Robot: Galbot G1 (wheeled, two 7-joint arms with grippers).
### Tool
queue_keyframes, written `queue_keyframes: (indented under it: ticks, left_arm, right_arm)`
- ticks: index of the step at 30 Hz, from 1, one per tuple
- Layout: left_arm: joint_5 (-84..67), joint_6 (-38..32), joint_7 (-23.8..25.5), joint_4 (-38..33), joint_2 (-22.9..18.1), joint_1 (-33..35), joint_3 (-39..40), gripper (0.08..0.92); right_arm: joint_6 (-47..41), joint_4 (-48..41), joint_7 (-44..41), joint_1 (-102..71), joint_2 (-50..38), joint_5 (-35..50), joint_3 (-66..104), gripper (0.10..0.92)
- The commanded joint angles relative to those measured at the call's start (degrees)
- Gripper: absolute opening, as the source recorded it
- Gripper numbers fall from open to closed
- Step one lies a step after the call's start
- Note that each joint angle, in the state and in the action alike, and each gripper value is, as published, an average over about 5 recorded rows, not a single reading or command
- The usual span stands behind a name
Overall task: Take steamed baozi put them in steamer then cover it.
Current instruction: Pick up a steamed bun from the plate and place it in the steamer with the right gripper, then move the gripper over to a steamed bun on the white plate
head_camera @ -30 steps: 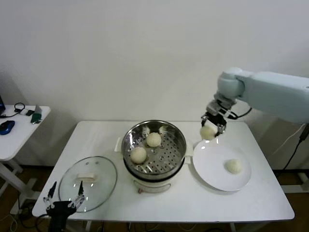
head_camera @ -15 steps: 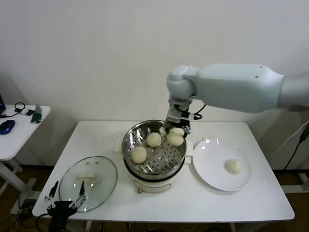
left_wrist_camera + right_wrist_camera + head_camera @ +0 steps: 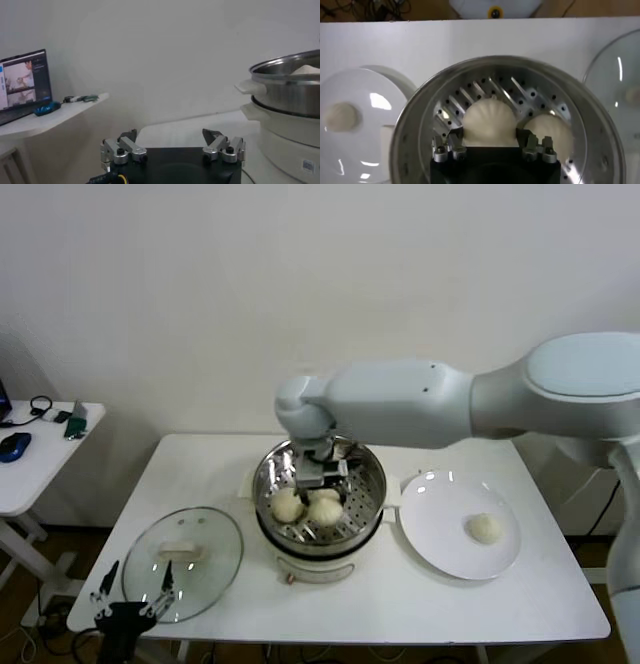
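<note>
Half a second ago the right arm reached the steamer's far right edge with its bun; now it has swung across and the right pincer (image 3: 322, 494) hangs low inside the steamer (image 3: 372, 474), near the centre. A second ago that bun was up beside the plate.

The right pincer is narrowed onto one steamed baozi (image 3: 490, 120), its two fingers pressing the bun's sides, as the right wrist view shows (image 3: 491, 146). The held bun sits just above or on the perforated tray; which, I cannot tell.

A second baozi (image 3: 286, 505) lies on the tray at about 9 o'clock from the pincer, touching or just beside the held one. Another baozi (image 3: 484, 528) rests on the white plate (image 3: 440, 554) at 3 o'clock of the steamer.

The glass cover (image 3: 215, 569) lies flat on the desk (image 3: 400, 604) at 8 o'clock of the steamer. The left pincer (image 3: 133, 597) waits spread wide at the desk's near left edge, just beside the cover, holding nothing.
</note>
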Motion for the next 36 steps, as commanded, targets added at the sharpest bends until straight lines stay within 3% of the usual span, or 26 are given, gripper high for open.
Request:
queue_keyframes:
  ticks: [1,9,17,26,32,36]
  left_arm:
    - [-0.42,0.20,0.04,0.13,0.20,-0.29,0.02,0.823]
    - [-1.05,-0.08,-0.04,1.02,0.03,-0.23,0.00,0.823]
    - [-1.00,0.22,-0.04,0.74,-0.15,-0.56,-0.06,0.823]
    - [-1.00,0.17,-0.10,0.46,-0.04,-0.46,-0.34,0.823]
    - [-0.99,0.24,-0.07,0.20,0.33,-0.74,-0.33,0.823]
    - [-0.91,0.34,-0.04,0.24,0.37,-1.24,-0.19,0.823]
  right_arm:
    - [2.48,-0.85,-0.30,-3.41,3.27,-2.10,-0.06,0.689]
    - [2.50,0.10,-0.55,-3.10,1.33,-2.16,-0.54,0.710]
    - [2.00,0.10,-1.11,-2.29,0.52,-1.52,0.28,0.818]
    - [0.17,-0.45,-1.40,3.05,-6.30,1.79,3.35,0.823]
    - [-8.66,-4.44,0.95,7.48,-17.24,10.54,0.63,0.823]
    - [-18.60,-4.98,6.97,8.17,-26.15,18.23,-1.89,0.823]
